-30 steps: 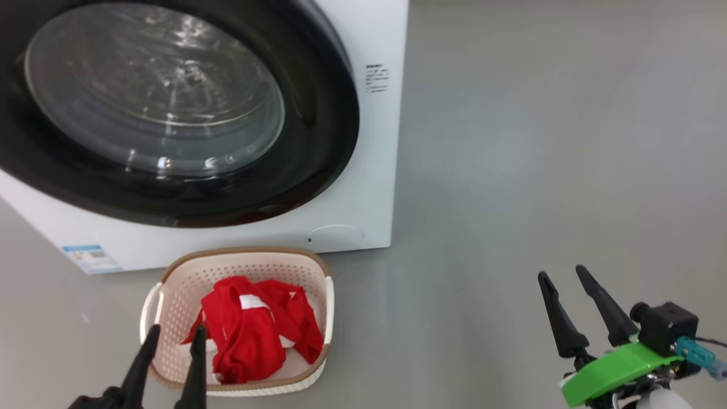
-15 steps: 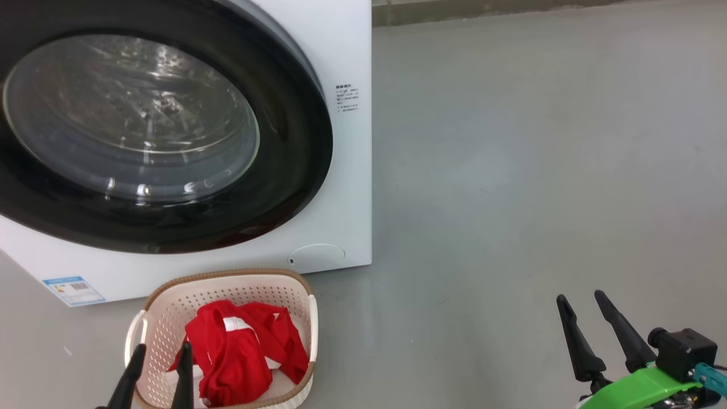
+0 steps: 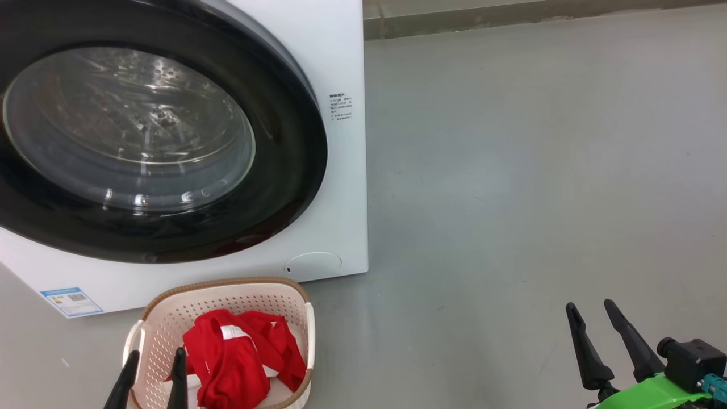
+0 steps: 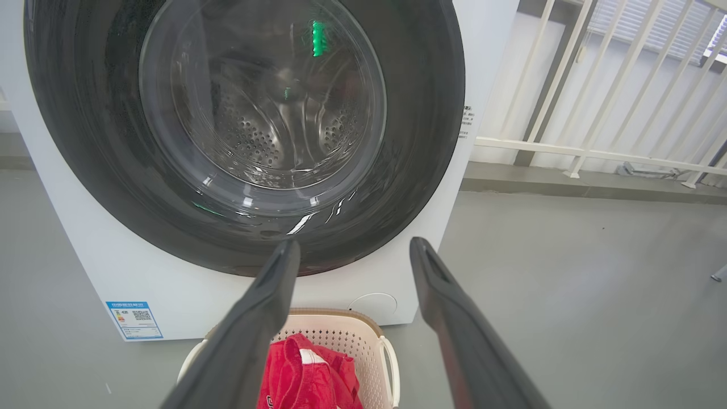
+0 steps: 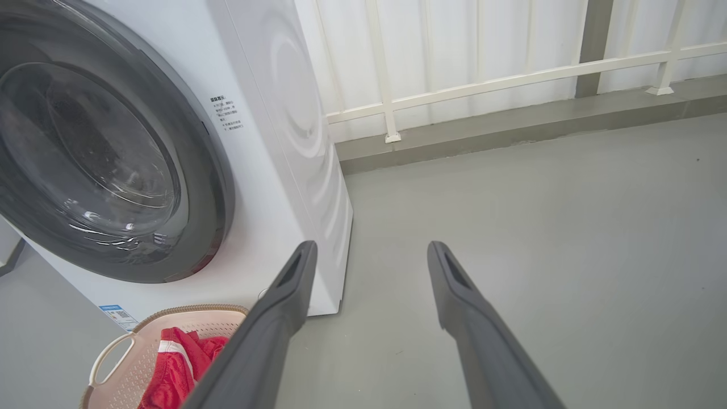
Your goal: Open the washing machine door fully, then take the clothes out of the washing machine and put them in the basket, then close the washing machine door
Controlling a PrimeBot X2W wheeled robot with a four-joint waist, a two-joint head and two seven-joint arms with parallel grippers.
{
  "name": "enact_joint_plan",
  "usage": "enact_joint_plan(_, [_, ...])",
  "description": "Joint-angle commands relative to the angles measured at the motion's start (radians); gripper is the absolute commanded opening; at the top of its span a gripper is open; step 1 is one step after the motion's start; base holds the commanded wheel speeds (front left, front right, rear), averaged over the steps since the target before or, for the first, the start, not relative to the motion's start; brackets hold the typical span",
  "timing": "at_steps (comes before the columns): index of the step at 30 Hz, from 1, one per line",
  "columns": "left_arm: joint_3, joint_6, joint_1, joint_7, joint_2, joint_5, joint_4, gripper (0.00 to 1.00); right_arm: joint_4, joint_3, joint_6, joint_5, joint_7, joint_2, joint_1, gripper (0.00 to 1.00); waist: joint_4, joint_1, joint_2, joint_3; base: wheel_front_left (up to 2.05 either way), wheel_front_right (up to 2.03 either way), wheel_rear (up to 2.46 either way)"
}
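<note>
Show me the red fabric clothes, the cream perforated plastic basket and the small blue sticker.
Red fabric clothes (image 3: 234,363): head view, the middle.
Cream perforated plastic basket (image 3: 227,280): head view, far brown rim.
Small blue sticker (image 4: 134,320): left wrist view, its centre.

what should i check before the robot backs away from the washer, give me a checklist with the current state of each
1. Door flush against washer: ok; whether it is latched: cannot tell.
2. Clothes in basket: ok.
3. Drum looks bare through the glass: ok.
4. Left gripper open, holding nothing: ok.
5. Right gripper open, holding nothing: ok.
6. Space behind the robot: cannot tell.
</note>
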Motion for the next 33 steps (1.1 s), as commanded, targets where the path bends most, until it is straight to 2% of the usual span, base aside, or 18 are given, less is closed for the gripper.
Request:
enact_joint_plan(1, [0.035,-0.005,-0.006,-0.009,0.005,0.01,-0.027,1.0,-0.027,0.014,-0.001,-0.013,-0.006,-0.017,0.006,1.0,0.0,0.0,0.0,-0.002,0.0,0.0,0.0])
enact_joint_plan(29, [0.039,-0.005,0.0,-0.009,0.005,-0.023,-0.043,1.0,-0.035,0.014,-0.001,-0.016,-0.006,-0.02,0.011,1.0,0.005,0.0,0.0,-0.005,0.0,0.0,0.0])
enact_joint_plan(30, [0.004,0.0,0.016,0.001,-0.003,-0.014,-0.012,0.0,-0.005,-0.002,0.0,0.001,0.0,0.003,0.019,0.0,0.005,0.0,0.0,-0.005,0.0,0.0,0.0])
enact_joint_plan(33, [-0.001,0.001,0.018,0.007,-0.014,-0.016,0.026,0.0,0.031,0.004,0.0,0.003,0.001,0.02,0.02,0.0,0.005,0.0,0.0,-0.005,0.0,0.0,0.0])
